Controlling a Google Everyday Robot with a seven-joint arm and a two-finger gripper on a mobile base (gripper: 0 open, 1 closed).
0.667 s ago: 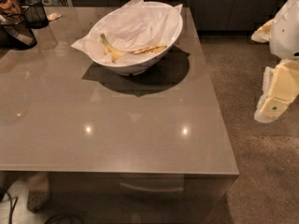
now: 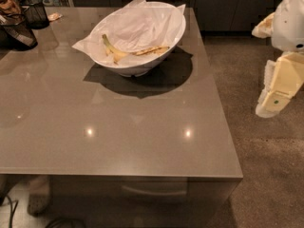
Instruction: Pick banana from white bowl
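Observation:
The banana [image 2: 127, 51] is yellow with brown marks and lies curved inside the white bowl [image 2: 142, 68], on crinkled white paper. The bowl stands on the grey table [image 2: 118, 137] toward its far edge. My gripper [image 2: 278, 91] hangs at the right edge of the view, off the table's right side and above the carpet, well away from the bowl. It holds nothing that shows.
Black mesh cups [image 2: 34, 12] and a larger black mesh holder [image 2: 16, 32] stand at the table's far left corner. Brown carpet [image 2: 266, 175] lies right of the table. Dark cabinets run along the back. A drawer handle [image 2: 152, 190] shows under the table's front edge.
The view has not shifted; the bowl sits in the same place and the arm sits a little higher in the frame. The banana has not moved in the bowl.

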